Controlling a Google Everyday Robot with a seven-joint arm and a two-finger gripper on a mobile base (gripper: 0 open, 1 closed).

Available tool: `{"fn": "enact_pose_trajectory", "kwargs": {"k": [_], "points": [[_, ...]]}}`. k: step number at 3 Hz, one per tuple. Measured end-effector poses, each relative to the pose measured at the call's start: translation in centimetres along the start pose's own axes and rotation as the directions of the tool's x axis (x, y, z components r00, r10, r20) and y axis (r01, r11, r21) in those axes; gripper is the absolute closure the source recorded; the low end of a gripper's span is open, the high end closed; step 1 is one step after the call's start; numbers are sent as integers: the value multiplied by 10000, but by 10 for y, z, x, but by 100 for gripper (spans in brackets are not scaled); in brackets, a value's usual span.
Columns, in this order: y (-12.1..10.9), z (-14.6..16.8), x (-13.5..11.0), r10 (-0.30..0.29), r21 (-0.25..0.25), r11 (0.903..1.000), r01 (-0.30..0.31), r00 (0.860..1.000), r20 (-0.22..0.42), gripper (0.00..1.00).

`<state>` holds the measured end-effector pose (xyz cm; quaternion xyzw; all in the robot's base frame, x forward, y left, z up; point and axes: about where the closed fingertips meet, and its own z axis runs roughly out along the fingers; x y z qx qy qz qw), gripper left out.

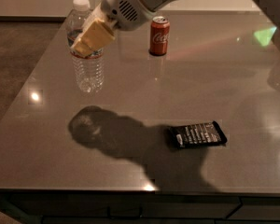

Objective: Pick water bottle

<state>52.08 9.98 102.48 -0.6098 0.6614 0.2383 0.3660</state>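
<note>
At ten o'clock on the tabletop (214, 78), the claw (86, 45) is clamped on the water bottle (89, 71) at its label band. The bottle is upright. A Coca-Cola can (159, 36) stands near twelve, and a black snack packet (198, 134) lies at five.

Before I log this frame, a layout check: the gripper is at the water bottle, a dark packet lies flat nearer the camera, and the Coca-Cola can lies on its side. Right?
No: the camera view shows the Coca-Cola can standing upright. The rest holds: the gripper is at the water bottle, and the dark packet lies flat nearer the camera.
</note>
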Motion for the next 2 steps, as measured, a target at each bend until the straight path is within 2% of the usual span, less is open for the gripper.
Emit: {"fn": "enact_pose_trajectory", "kwargs": {"k": [1, 2], "points": [[4, -31, -18, -518, -319, 9981, 530, 9979, 380, 100], [4, -33, -20, -567, -349, 9977, 582, 9976, 406, 100]]}}
